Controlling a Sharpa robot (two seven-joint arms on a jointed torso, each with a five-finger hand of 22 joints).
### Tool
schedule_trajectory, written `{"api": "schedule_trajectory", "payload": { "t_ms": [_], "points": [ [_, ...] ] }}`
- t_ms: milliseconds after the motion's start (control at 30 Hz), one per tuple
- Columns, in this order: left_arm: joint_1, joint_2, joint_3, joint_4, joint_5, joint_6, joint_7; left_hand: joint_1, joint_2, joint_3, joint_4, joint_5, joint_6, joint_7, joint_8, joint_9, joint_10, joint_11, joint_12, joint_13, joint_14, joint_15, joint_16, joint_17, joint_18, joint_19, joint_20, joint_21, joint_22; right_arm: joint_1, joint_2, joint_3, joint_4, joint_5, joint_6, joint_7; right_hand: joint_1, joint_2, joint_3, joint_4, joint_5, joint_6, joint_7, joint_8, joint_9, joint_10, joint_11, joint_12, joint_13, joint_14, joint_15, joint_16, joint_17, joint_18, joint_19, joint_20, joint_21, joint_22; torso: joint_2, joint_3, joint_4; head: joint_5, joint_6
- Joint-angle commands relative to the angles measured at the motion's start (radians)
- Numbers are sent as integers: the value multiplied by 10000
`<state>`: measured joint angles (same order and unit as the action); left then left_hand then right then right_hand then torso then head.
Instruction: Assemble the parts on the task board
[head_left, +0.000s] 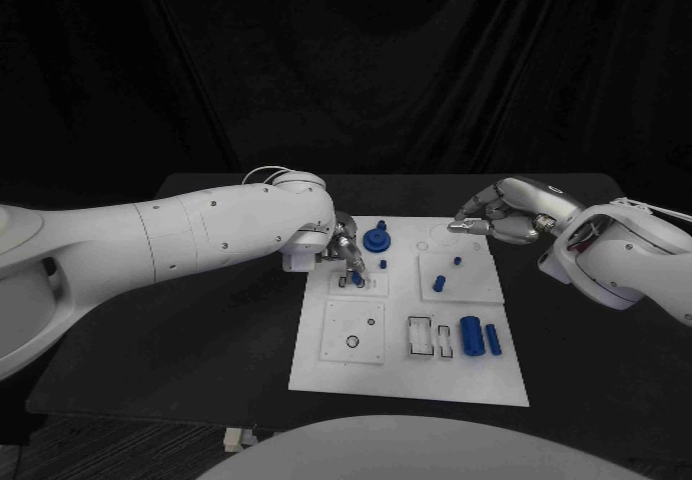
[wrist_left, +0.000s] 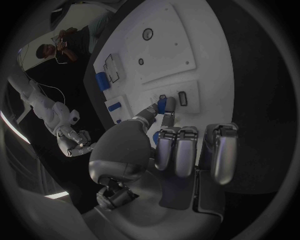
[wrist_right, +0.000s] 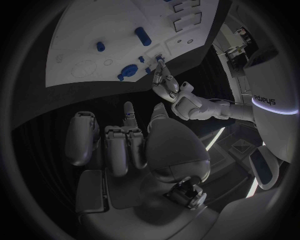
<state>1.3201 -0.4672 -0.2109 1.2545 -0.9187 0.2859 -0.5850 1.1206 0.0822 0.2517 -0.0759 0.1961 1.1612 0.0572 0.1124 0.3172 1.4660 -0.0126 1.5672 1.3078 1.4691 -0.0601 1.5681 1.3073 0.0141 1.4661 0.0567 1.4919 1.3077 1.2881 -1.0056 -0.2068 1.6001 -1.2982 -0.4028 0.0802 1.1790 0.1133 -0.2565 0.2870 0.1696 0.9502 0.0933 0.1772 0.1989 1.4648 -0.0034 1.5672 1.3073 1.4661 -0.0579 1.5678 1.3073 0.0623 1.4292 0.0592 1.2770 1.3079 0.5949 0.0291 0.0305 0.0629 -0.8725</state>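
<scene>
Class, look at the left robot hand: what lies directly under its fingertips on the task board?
The left robot hand pinches a small blue part over a slotted white block; its fingers hide the part's lower end.

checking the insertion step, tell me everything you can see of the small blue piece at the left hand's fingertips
The small blue peg-like piece looks like smooth plastic, short and rounded. The silver left hand pinches it between its fingertips, right over the small raised white rectangular block with slots on the white task board. It sits beside a dark rectangular slot. Whether its lower end is already seated in a hole cannot be told.
</scene>
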Motion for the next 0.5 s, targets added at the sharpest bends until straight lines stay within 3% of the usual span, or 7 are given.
{"api": "schedule_trajectory", "payload": {
  "t_ms": [33,400,500],
  "points": [
    [-79,24,-21,9,50,-5,50,-102,-11,1068,-1010,-64,-51,4,35,18,1048,-50,36,2630,1017,-71,27,2635,164,218,-99,-66,1669,-24,5,6,5,-20,52,-129,116,-5,-65,4,64,58,4,-49,-11,1060,75,36,2634,1047,51,30,2635,46,-82,-1,-51,1740,2,1,1,23,-2],
    [-102,-9,-21,55,50,12,54,-123,-14,1065,-992,-117,-53,-1,39,31,1048,-53,36,2630,1017,-75,27,2635,165,217,-102,-73,1666,-28,44,6,-42,-20,86,-132,142,3,-88,11,69,63,9,-58,-12,1060,79,36,2634,1047,54,30,2635,53,-100,2,-89,1730,-3,3,5,66,-2],
    [-105,-1,-21,55,50,12,54,-174,-28,1044,-936,-336,-70,-12,42,64,1048,-66,36,2630,1017,-88,27,2635,167,215,-111,-91,1658,-30,52,6,-47,-20,95,-134,142,3,-88,11,69,63,9,-58,-12,1060,79,36,2634,1047,54,30,2635,53,-100,2,-89,1730,-3,2,5,65,-2]
  ]
}}
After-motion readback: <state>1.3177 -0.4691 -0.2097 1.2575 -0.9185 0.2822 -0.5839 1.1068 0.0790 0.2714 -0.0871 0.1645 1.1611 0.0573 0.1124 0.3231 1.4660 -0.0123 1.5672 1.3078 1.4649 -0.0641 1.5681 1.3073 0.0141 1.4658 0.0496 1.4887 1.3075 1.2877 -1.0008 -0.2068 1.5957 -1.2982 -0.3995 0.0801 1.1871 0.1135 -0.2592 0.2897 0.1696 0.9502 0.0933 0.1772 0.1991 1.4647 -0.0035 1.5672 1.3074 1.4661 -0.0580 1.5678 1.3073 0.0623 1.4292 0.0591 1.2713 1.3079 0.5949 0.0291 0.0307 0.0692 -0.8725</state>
